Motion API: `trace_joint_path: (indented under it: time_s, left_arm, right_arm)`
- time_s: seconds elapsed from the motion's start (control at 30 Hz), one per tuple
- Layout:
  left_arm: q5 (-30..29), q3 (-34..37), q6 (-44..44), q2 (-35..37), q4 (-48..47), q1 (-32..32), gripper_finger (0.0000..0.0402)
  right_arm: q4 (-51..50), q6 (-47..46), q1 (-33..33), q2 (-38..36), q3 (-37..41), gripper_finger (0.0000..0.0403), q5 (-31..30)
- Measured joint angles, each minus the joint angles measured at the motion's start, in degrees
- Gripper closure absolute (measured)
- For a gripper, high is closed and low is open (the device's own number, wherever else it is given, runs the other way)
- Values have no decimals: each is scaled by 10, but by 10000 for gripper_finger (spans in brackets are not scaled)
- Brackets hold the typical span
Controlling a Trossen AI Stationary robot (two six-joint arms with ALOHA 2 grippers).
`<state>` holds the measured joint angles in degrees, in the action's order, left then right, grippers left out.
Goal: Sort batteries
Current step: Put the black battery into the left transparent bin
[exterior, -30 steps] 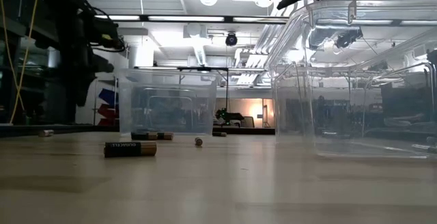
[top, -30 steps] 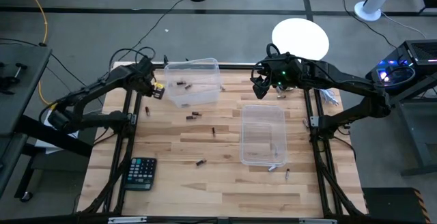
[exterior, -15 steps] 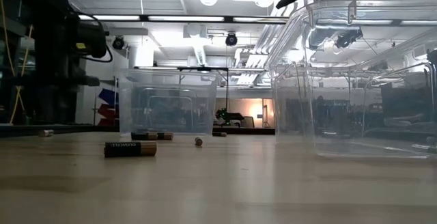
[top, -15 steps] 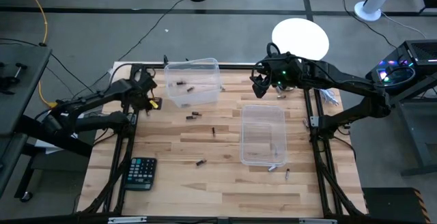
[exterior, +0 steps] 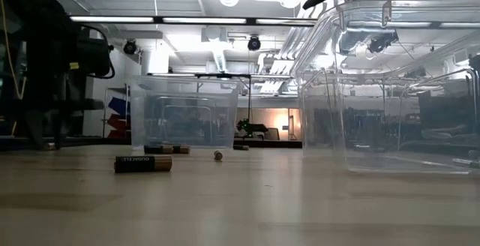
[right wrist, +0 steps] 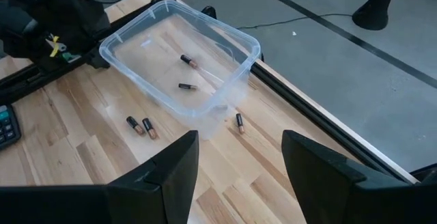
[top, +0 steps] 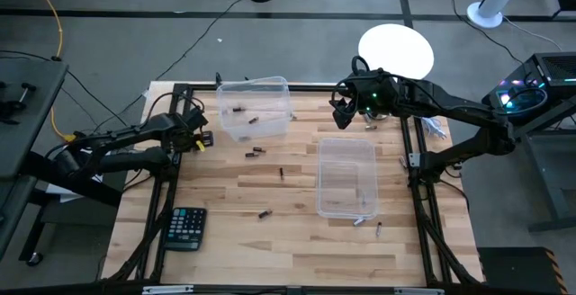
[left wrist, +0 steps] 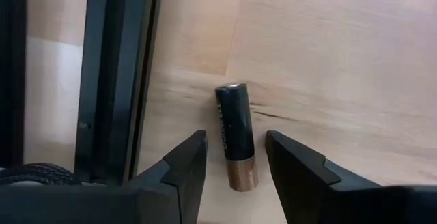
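Observation:
A black battery with a copper end (left wrist: 235,138) lies flat on the wood close to the black frame rail (left wrist: 116,80) at the table's left edge. My left gripper (left wrist: 235,162) (top: 194,138) points down over it, open, one finger on each side of the battery's copper end, with a gap on both sides. My right gripper (right wrist: 239,173) (top: 342,115) hangs open and high over the far right of the table. A clear bin (top: 254,108) at the far left holds two batteries (right wrist: 186,61). A second clear bin (top: 346,176) stands right of centre.
Loose batteries lie on the wood: a pair (top: 255,153) near the far bin, one (top: 281,173) at centre, one (top: 264,213) nearer, and two (top: 378,230) by the right bin's near end. A black calculator (top: 186,227) sits near left.
My left gripper has come away from the far-left bin, moving toward the table's near-left and down to the tabletop, rolling about its own axis on the way. It now stands over the battery by the left rail. My right arm has kept still.

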<state>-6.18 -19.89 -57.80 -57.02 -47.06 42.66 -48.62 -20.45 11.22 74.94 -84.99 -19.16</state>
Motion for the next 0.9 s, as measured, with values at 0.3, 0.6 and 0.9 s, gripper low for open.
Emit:
trace_joint_path:
  time_s: [0.3,0.6,0.9]
  left_arm:
    - [-9,-7,11,0,35,-8,370]
    - [-95,-124,74,8,49,4,371]
    - [-210,-317,242,9,139,12,371]
  right_arm:
    - [0,2,0,0,0,197,0]
    - [0,0,0,0,0,197,0]
    - [0,-5,0,0,0,197,3]
